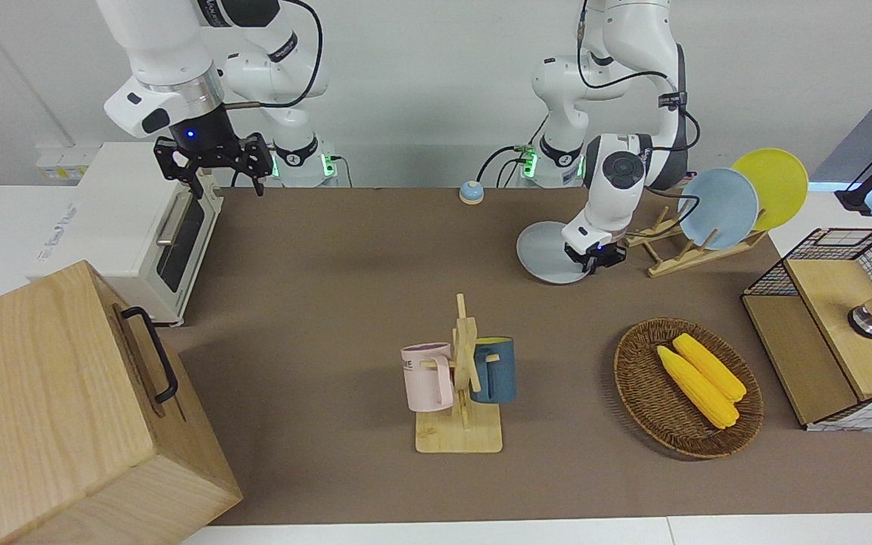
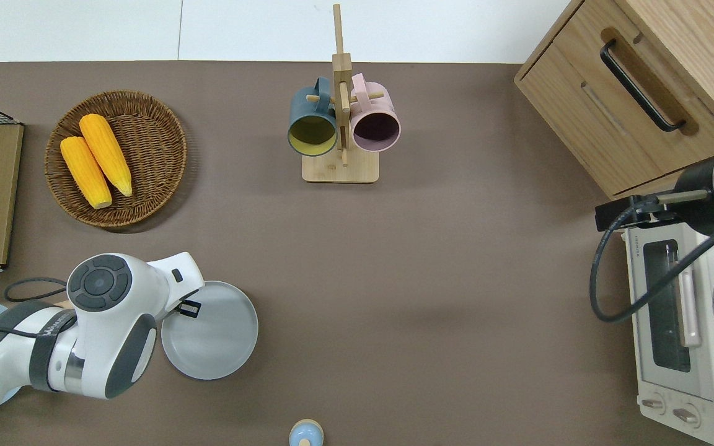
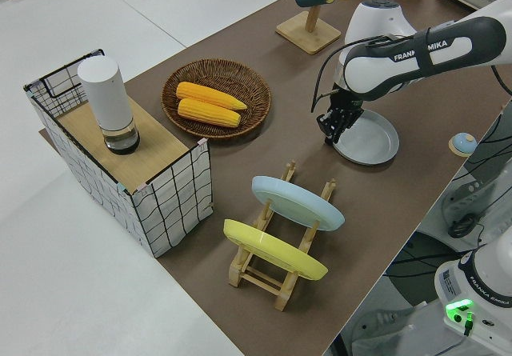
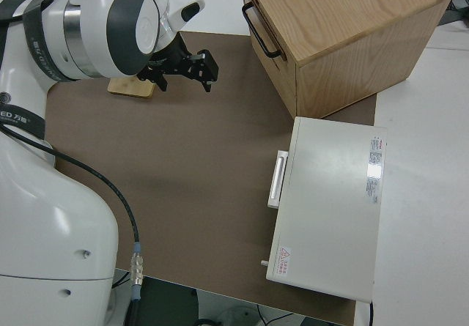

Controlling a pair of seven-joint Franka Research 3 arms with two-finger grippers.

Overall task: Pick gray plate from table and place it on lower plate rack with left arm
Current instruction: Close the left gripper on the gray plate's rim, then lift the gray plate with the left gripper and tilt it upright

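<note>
The gray plate (image 1: 549, 253) (image 2: 214, 334) (image 3: 370, 138) lies on the brown table mat, nearer to the robots than the corn basket. My left gripper (image 1: 595, 263) (image 3: 330, 129) is down at the plate's rim on the side toward the left arm's end of the table, tilted onto the edge. Beside it stands the wooden plate rack (image 1: 667, 253) (image 3: 276, 272), holding a light blue plate (image 1: 717, 208) (image 3: 298, 202) and a yellow plate (image 1: 773, 188) (image 3: 276, 250). Its low end pegs (image 1: 652, 233), nearest the gray plate, are bare. My right arm is parked, its gripper (image 1: 216, 175) (image 4: 183, 78) open.
A wicker basket (image 1: 636, 378) with two corn cobs lies farther from the robots than the plate. A mug tree (image 1: 462, 378) stands mid-table, a wire crate (image 1: 833, 250) at the left arm's end. An oven (image 1: 141, 227) and wooden cabinet (image 1: 50, 409) are at the right arm's end.
</note>
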